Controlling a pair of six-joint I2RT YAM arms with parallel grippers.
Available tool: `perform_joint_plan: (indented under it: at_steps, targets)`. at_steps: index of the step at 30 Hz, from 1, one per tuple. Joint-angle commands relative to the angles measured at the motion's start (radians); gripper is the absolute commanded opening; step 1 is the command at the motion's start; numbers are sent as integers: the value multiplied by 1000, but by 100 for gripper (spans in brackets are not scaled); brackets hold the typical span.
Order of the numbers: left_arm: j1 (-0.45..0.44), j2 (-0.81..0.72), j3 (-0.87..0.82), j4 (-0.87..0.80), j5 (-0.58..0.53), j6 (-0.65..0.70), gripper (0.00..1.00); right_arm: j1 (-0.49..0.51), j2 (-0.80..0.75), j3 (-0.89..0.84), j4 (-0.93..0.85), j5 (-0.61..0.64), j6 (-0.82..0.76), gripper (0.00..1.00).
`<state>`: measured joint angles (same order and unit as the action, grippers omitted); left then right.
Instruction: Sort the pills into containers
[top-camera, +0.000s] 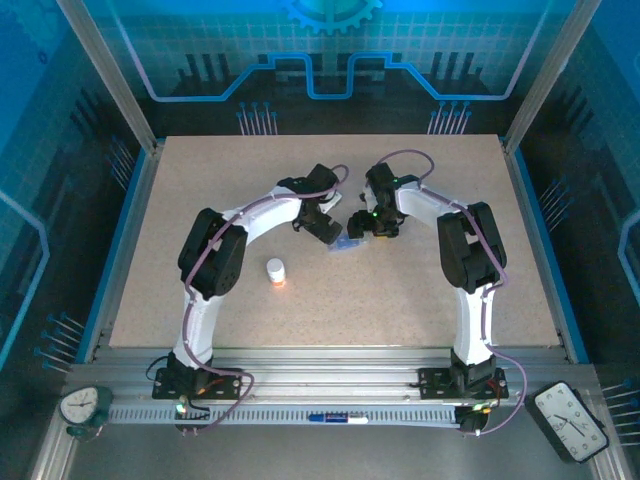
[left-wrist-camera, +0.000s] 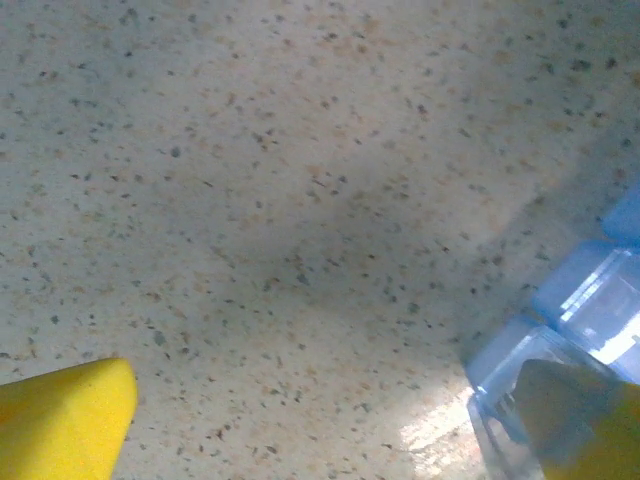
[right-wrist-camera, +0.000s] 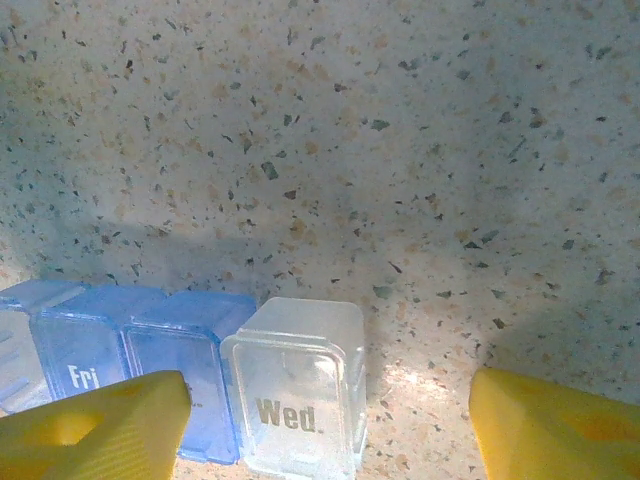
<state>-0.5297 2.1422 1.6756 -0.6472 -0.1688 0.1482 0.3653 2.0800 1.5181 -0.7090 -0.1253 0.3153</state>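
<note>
The pill box (top-camera: 347, 243) lay flat near the middle of the worktop (top-camera: 200, 180), well clear of every edge, and both my wrists were stooped over it from either side. My left jaws stood as wide as they go, holding nothing. One yellow fingertip (left-wrist-camera: 60, 425) hung over bare worktop, and the other sat at the box's translucent blue end (left-wrist-camera: 560, 360), too blurred for me to tell whether it touched. My right jaws were parted about three-quarters and also empty. One of their fingers (right-wrist-camera: 95, 425) was low in front of the blue compartments, near the one marked "Fri" (right-wrist-camera: 85, 375). The other finger (right-wrist-camera: 555, 425) was well apart from the box. Between the two sat the clear compartment marked "Wed." (right-wrist-camera: 295, 400) at the end of the row. The orange bottle with a white cap (top-camera: 275, 270) stood upright toward the near edge, apart from the box on my left, and I supposed the pills were inside it. I judged the box light, thin-walled and stiff but smooth, so a push would send it skating over the speckled top and a hard squeeze might flex it. The sound hold, I reckoned, was across its narrow width with one pair of jaws. That would leave the other pair free to work a lid at its small front lip.
</note>
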Motion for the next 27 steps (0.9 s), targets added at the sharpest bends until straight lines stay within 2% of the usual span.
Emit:
perform_joint_plan:
  at_steps: [1, 14, 19, 27]
  targets:
    - [9, 39, 54, -18, -29, -28, 99, 1, 31, -37, -48, 0, 10, 75]
    - [27, 93, 113, -35, -6, -37, 99, 6, 26, -51, -30, -25, 50, 75]
    - [27, 67, 154, -41, 22, -56, 99, 6, 20, -18, -43, -30, 52, 76]
    - [44, -5, 223, -49, 73, -106, 99, -20, -38, 59, -64, -9, 38, 82]
